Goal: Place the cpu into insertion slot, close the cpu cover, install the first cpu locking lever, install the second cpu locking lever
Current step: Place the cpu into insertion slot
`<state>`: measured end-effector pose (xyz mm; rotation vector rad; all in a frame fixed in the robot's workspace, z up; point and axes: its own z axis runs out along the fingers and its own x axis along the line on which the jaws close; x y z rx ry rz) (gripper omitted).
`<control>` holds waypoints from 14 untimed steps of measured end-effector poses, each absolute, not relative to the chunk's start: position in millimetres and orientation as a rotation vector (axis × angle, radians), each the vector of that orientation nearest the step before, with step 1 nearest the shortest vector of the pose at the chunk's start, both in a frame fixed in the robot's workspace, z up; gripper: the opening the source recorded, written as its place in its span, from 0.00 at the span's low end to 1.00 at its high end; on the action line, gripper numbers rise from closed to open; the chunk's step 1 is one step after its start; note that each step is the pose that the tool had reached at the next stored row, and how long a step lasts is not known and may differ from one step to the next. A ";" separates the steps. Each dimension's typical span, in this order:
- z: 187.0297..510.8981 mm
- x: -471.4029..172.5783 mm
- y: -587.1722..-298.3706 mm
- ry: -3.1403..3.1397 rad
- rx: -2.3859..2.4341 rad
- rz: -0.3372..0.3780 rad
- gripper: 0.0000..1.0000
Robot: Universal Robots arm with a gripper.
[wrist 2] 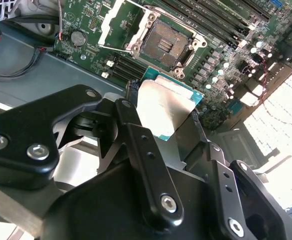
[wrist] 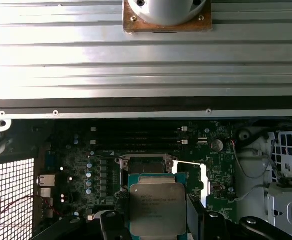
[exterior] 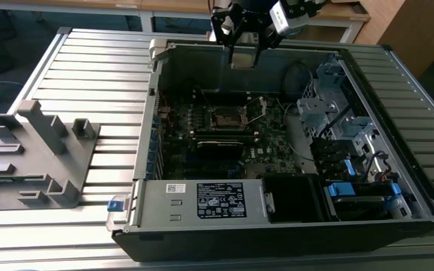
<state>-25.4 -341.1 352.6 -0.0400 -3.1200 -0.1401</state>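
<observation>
Zero of four steps done: gripper [exterior: 244,62], fingers [wrist 2: 135,135] clamped on cpu [wrist: 157,209], hovering over case [exterior: 146,164], well apart from empty socket [wrist 2: 166,45]; cpu cover [wrist 2: 116,24] stands open, nothing locked down.

Dull grey metal tops the cpu [wrist: 157,207]; the table [exterior: 89,73] is ribbed, pale metal.

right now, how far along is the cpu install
Nothing is finished yet. The gripper holds the cpu over the computer case. The insertion slot is bare and the cpu cover stands open. Seating, closing and both latching steps remain.
</observation>
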 end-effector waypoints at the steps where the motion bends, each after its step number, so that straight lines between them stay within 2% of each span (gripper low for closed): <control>1: 352.5 -25.4 -341.1 -3.120 -0.040 -0.140 0.54; 14: 347.7 -25.5 -341.1 -3.121 -0.040 -0.140 0.54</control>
